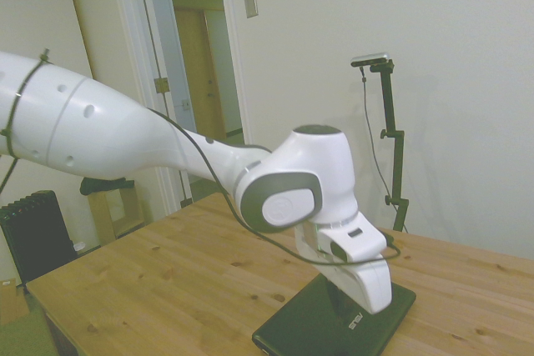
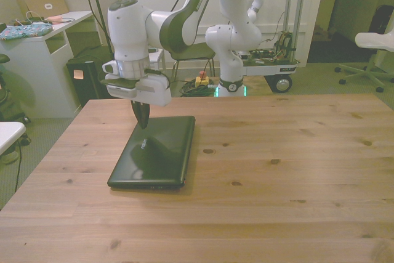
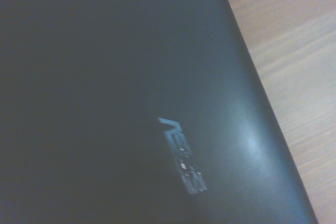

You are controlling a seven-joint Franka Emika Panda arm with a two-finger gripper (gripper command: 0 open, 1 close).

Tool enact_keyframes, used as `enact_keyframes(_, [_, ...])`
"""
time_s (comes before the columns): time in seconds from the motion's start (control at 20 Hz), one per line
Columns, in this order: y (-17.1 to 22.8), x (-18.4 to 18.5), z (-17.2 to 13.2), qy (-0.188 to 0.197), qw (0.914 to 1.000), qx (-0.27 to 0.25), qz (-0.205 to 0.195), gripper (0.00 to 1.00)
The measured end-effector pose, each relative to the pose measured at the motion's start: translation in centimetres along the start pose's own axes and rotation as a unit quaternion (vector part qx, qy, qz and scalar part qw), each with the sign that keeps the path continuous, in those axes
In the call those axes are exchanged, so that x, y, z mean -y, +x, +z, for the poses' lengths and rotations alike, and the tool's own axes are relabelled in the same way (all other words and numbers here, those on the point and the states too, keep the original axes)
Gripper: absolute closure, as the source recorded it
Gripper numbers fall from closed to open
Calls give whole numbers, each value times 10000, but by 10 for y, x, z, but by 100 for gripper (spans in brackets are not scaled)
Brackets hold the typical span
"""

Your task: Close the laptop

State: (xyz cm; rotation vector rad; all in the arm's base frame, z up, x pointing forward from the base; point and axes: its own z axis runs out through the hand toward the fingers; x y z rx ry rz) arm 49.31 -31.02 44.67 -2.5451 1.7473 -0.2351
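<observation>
The laptop (image 2: 155,150) lies flat on the wooden table (image 2: 277,152) with its glossy black lid down, toward the front view's left. My gripper (image 2: 143,121) stands just over the lid's rear part, its dark fingers pressed together into one point that touches or nearly touches the lid, holding nothing. In the side view the laptop (image 1: 317,329) sits at the table's near edge, and the dark fingers show below the white hand above it. The wrist view is filled by the lid (image 3: 105,87) with its small silver logo (image 3: 184,161).
Bare wood (image 3: 294,66) shows beside the lid's edge in the wrist view. Off the table, a white desk (image 2: 37,47) stands at the front view's left and an office chair (image 2: 372,47) at its right.
</observation>
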Motion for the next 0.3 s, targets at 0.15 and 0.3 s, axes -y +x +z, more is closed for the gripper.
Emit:
enact_keyframes(0.15, [-38, 14, -82, 423, 9987, -97, -283, 100])
enact_keyframes(0.3, [-95, 18, -149, 680, 9960, -63, -582, 100])
